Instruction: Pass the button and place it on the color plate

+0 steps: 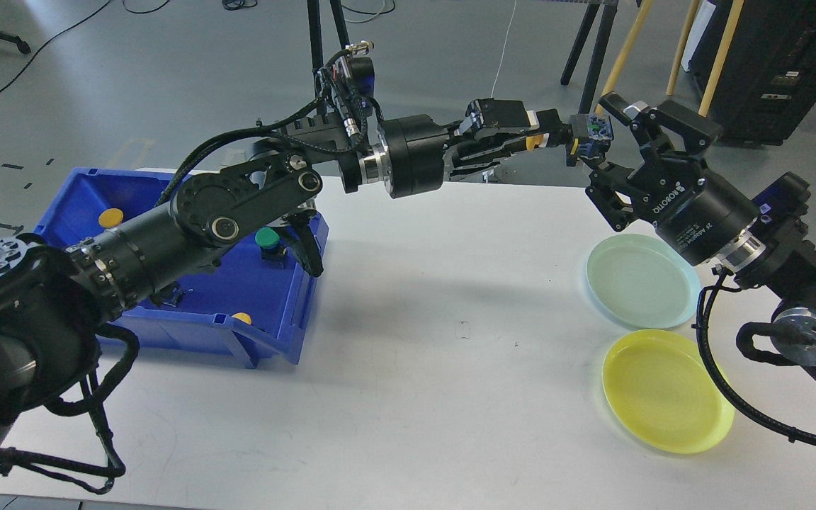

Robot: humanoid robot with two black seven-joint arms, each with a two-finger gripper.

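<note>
A small push button with a yellow cap and a black and blue body (pixel 569 137) is up in the air near the top middle of the frame, above the far edge of the white table (pixel 415 340). The yellow cap sits at its left end. The right end is a dark blue block with a tiny green spot.

The left gripper (pixel 532 134) reaches in from the left and pinches the button at the yellow end, with its fingers pressed onto it. The right gripper (pixel 610 142) comes in from the right. Its black fingers are spread wide, one above and one below the blue end of the button. I cannot tell if they touch it.

Under the right gripper, on the right side of the table, lie a round pale green plastic plate (pixel 638 283) and a round yellow plastic plate (pixel 663 389) just below it.

At the left of the frame sits a blue plastic bin (pixel 266 340). Inside it are a green-capped button (pixel 266 239) and two yellow-capped buttons (pixel 110 216).
</note>
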